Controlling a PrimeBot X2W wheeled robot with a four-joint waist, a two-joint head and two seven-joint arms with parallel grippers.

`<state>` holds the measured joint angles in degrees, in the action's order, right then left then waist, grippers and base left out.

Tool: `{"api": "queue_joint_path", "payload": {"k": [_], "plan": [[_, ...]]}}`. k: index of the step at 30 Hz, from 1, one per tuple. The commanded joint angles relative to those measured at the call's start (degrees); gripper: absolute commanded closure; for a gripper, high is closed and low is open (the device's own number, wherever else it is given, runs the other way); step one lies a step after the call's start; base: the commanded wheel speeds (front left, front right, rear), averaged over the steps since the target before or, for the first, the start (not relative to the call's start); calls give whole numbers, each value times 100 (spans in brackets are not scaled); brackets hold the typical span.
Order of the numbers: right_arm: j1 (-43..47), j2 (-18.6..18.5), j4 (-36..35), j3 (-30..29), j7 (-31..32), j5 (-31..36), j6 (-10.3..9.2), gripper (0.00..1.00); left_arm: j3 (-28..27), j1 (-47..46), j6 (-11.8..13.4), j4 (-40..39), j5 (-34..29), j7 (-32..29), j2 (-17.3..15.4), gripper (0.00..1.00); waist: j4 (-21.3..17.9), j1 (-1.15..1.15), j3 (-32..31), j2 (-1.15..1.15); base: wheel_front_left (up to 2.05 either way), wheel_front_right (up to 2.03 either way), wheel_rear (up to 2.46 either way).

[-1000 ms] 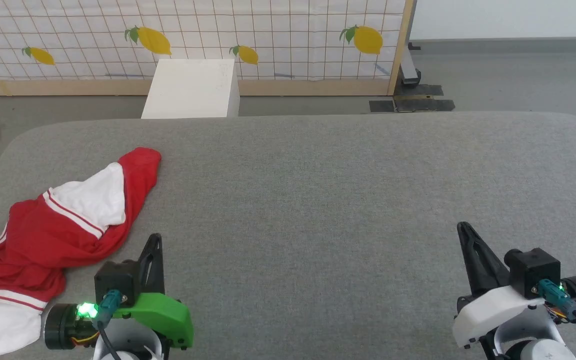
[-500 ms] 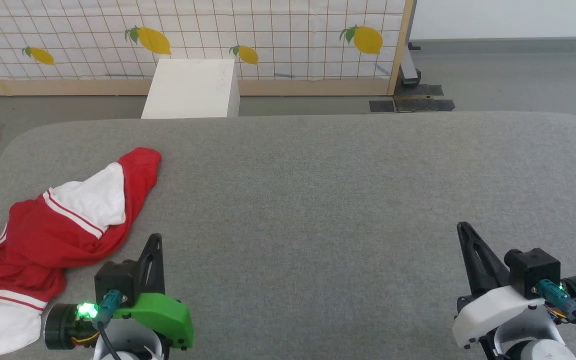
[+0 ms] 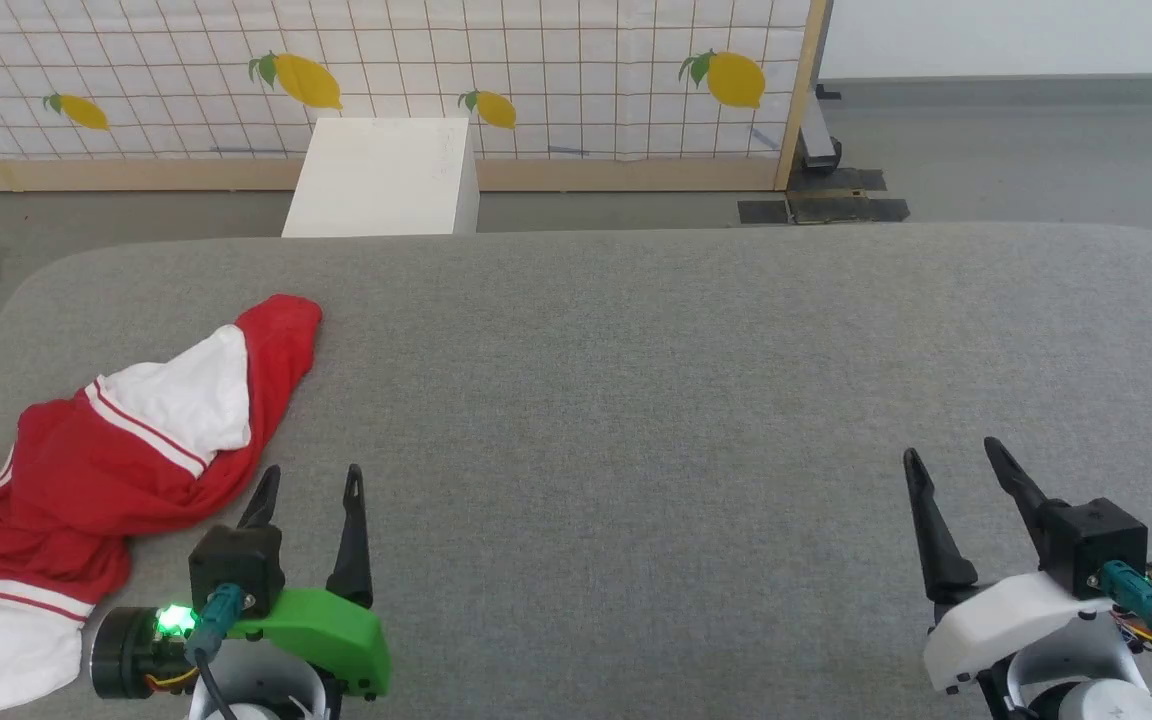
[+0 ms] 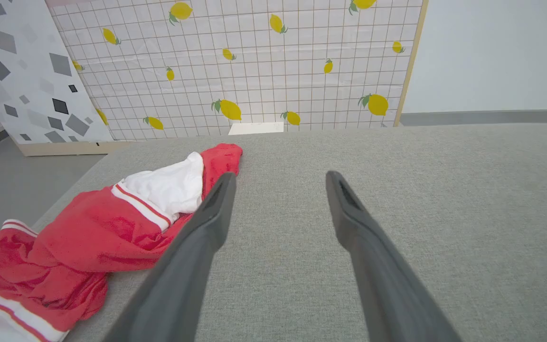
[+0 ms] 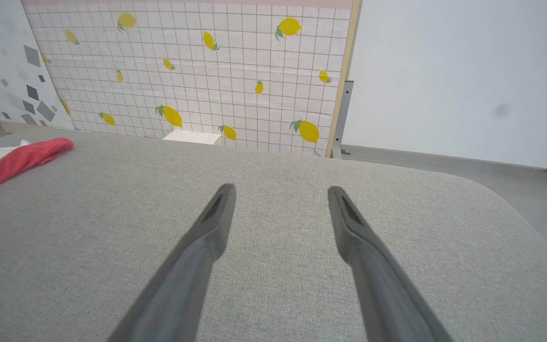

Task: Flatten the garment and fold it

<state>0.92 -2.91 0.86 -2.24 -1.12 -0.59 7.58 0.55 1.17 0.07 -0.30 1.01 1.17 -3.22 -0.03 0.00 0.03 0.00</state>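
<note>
Head view showed the garment (image 3: 86, 470) bunched at the left edge of the grey surface (image 3: 636, 400), its long axis diagonal and its red tip pointing to the far side. The left gripper (image 3: 312, 472), just beside it, and the right gripper (image 3: 949, 450), well apart, stood spread and empty. The best start seemed to be pinching one outer edge and dragging it centreward.

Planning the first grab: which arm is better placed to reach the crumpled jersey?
Left, likely. The left gripper is open right beside the garment; the right gripper, also open, sits far across the grey surface.
</note>
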Motion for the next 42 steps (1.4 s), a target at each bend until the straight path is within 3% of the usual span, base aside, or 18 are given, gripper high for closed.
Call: {"api": "queue_joint_path", "payload": {"k": [1, 19, 42], "plan": [[0, 1, 27, -56, -73, -63, -1, 0, -3, 38, 26, -21, 8, 60, 4, 0, 0, 0, 1, 0, 0, 0, 0], [0, 2, 150, -309, -330, -136, -2, 0, -17, 123, 74, -35, 112, 318, 10, 0, 276, 0, -24, 0, 0, 0, 0], [73, 2, 301, -203, -599, -240, -4, 0, -36, 368, 116, -93, 186, 589, 16, 0, 1095, 0, -114, 0, 0, 0, 0]]}}
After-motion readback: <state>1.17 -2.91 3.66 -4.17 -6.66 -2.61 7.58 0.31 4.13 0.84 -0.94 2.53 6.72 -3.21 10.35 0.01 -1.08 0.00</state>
